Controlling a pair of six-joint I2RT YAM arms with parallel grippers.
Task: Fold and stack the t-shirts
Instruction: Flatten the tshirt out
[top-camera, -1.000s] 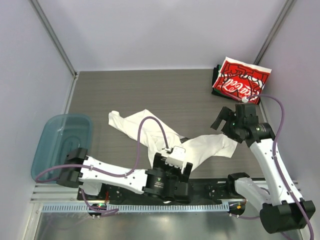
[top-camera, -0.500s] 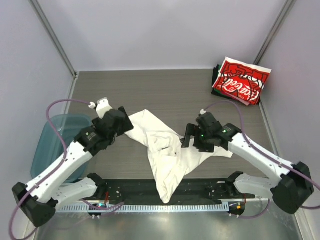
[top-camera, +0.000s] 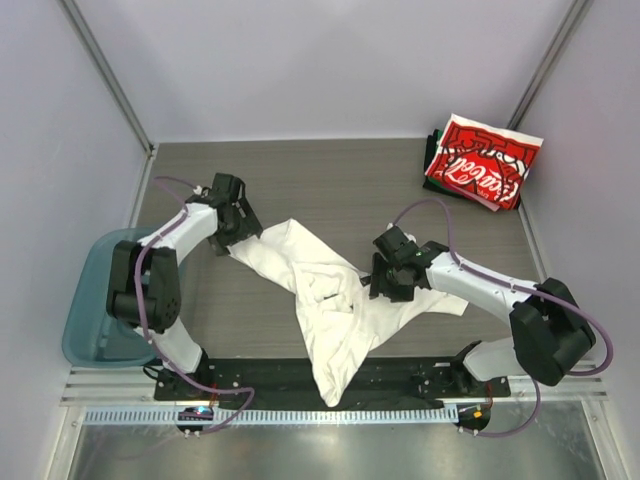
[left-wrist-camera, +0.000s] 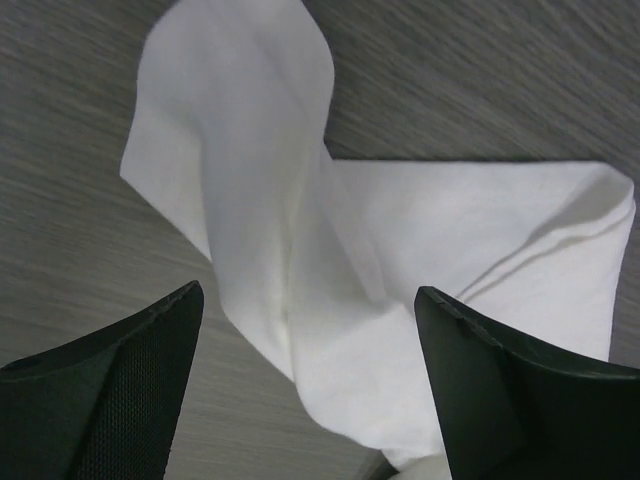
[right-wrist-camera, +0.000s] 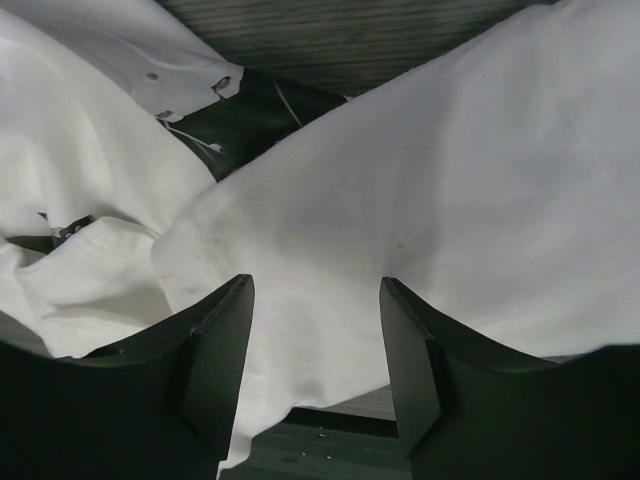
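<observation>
White tee (top-camera: 322, 292) now bracketed mid-table (top-camera: 350, 180), lies crumpled with its tail over the near edge, left pincer (left-wrist-camera: 307, 292) and right pincer (right-wrist-camera: 315, 285) freshly swung to opposite ends, both gaping, poised for spreading

The left arm (top-camera: 185, 228) and right arm (top-camera: 475, 287) share one build: rounded white link shells joined by bulky black joint housings (top-camera: 545, 335). A thin mauve cable (top-camera: 428, 203) loops free of each arm near its wrist. The left hand (top-camera: 238, 232) and right hand (top-camera: 386, 284) are black and blocky. Seen close, the fingers (right-wrist-camera: 218, 350) are matte black wedges with bevelled edges, and one left finger (left-wrist-camera: 130, 425) shows a fine dotted grain.
</observation>
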